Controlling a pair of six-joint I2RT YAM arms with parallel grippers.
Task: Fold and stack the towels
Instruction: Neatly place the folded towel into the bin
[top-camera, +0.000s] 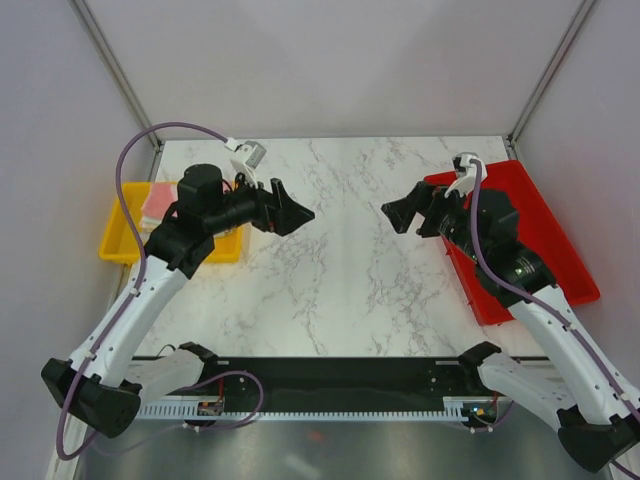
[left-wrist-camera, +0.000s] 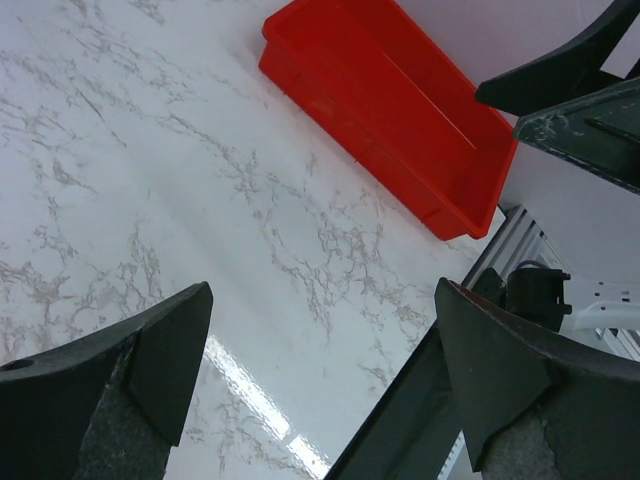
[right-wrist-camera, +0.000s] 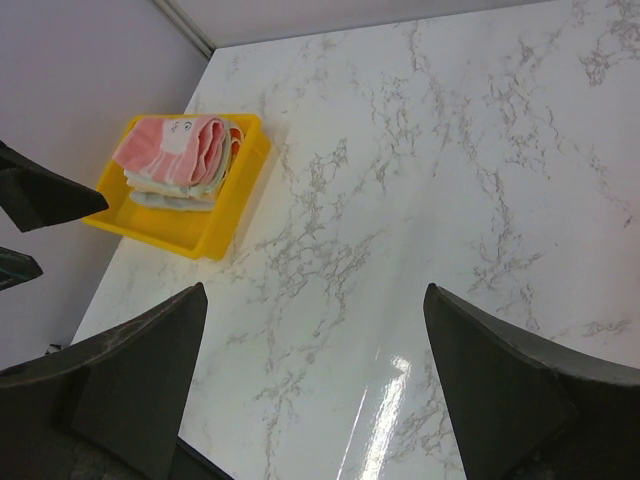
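Observation:
The towels (right-wrist-camera: 178, 160) lie folded in a stack inside the yellow bin (right-wrist-camera: 205, 237), a pink one on top over pale layers. In the top view a bit of the pink towel (top-camera: 156, 200) shows in that bin (top-camera: 120, 240), behind my left arm. My left gripper (top-camera: 292, 212) hangs open above the marble table, right of the bin, with nothing between its fingers (left-wrist-camera: 170, 350). My right gripper (top-camera: 397, 215) is open too, empty, facing the left one across the table's middle, its fingers (right-wrist-camera: 500, 360) spread over bare marble.
A red tray (top-camera: 545, 235) sits at the right edge of the table, partly under my right arm; it shows empty in the left wrist view (left-wrist-camera: 390, 110). Grey walls and metal posts enclose the table. A black rail runs along the near edge.

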